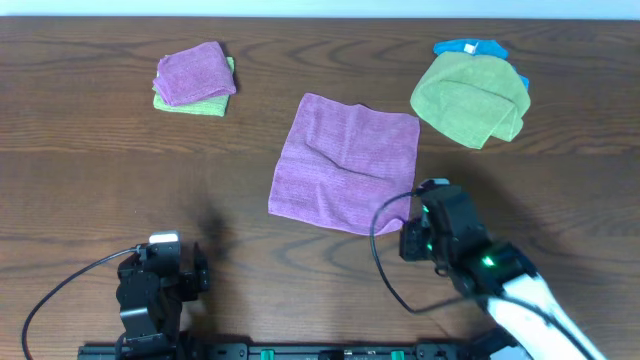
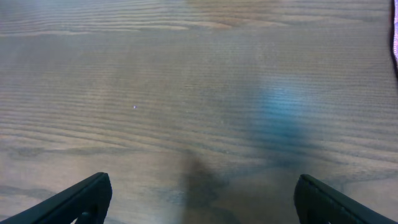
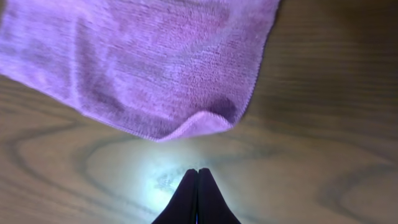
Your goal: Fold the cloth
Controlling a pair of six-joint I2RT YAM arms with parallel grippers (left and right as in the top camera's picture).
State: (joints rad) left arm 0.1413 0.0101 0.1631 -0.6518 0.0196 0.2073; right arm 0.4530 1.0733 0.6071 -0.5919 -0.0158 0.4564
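Observation:
A purple cloth [image 1: 345, 162] lies spread flat in the middle of the table. In the right wrist view its near corner [image 3: 199, 123] is slightly raised off the wood. My right gripper [image 3: 198, 171] is shut and empty, just short of that corner; in the overhead view it [image 1: 425, 205] sits at the cloth's near right corner. My left gripper [image 2: 202, 193] is open and empty over bare wood, at the near left of the table in the overhead view [image 1: 160, 262], far from the cloth.
A folded purple cloth on a folded green one [image 1: 194, 79] lies at the far left. A crumpled green cloth [image 1: 470, 99] lies over a blue one [image 1: 468, 47] at the far right. The table [image 1: 90, 190] is dark wood.

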